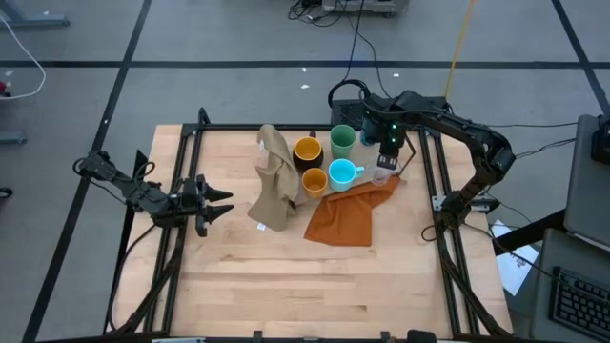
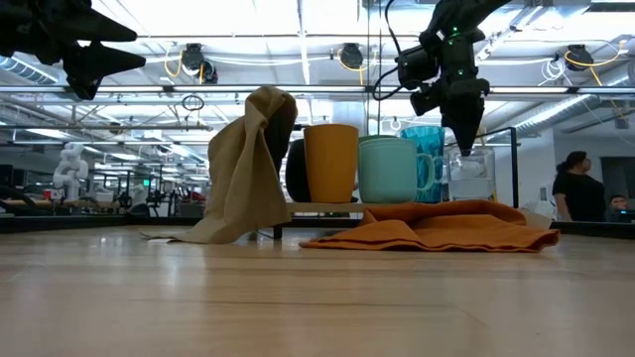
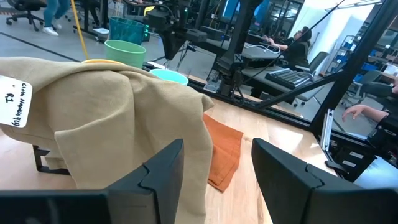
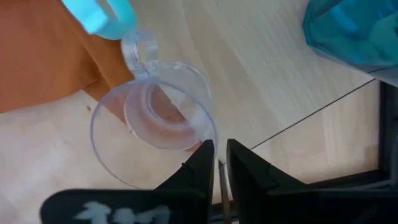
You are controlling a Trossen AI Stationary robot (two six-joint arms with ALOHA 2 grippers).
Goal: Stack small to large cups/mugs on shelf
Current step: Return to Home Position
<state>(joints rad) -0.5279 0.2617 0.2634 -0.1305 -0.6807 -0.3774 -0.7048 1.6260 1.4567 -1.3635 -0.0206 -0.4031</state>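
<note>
The tiny clear glass stands at the right of the cup group, by the orange cloth. My right gripper is shut on it from above; it also shows in the high view. The orange cup, the cyan mug, the yellow mug and the light green cup stand close together. In the low view they rest on the thin wooden shelf. The teal tumbler stands behind them. My left gripper is open and empty at the table's left. My right gripper pinches the clear glass's rim between its two fingers, on the side away from the glass's handle. The fingers point down from above. The glass is upright. Whether its base rests on the table or is lifted, I cannot tell.
A tan cloth is draped over something tall at the left of the cups and reaches the table. A black frame runs along the table's sides. People sit at desks in the room beyond.
</note>
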